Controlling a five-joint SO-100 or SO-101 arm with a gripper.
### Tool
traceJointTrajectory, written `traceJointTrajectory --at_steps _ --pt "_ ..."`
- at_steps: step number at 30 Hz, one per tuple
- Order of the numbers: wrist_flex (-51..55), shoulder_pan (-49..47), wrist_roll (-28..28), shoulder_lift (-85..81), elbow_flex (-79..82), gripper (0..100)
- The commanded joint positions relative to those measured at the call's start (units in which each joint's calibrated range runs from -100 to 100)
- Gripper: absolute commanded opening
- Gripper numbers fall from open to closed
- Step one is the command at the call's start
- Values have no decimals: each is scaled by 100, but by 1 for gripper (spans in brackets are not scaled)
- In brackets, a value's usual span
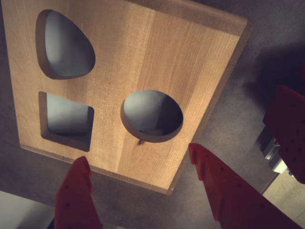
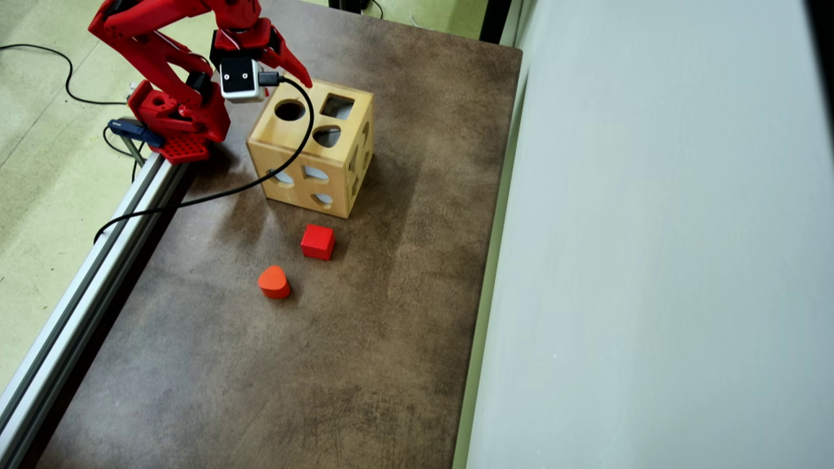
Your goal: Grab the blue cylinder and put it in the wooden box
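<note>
The blue cylinder shows in neither view. The wooden box (image 2: 290, 138) stands at the back of the brown table, near the arm's base. In the wrist view its top face (image 1: 143, 57) fills the frame, with a round hole (image 1: 151, 116), a square hole (image 1: 66, 119) and a rounded-triangle hole (image 1: 64, 45); all look pale grey inside and empty. My gripper (image 1: 137, 152) hangs open above the box's back left corner, nothing between its red fingers. In the overhead view one finger (image 2: 294, 65) points down toward the box's back left edge.
A red cube (image 2: 318, 241) and an orange rounded-triangle block (image 2: 273, 282) lie on the table in front of the box. The arm's base (image 2: 176, 124) and an aluminium rail (image 2: 98, 273) line the left edge. A black cable (image 2: 195, 198) drapes across the box. A pale wall (image 2: 651, 228) bounds the right.
</note>
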Motion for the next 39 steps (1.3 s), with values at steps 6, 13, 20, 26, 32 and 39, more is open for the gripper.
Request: traceJointTrajectory --at_steps 6,13,20,26,32,39 --pt "-30 5 -15 -156 -160 33" --pt "-55 20 -15 -1430 -160 33" --pt "-14 43 34 -3061 -151 33" --pt "2 50 34 -4768 -52 33" --pt "275 57 39 -5787 -88 33" --pt "275 169 39 -5804 -97 33"
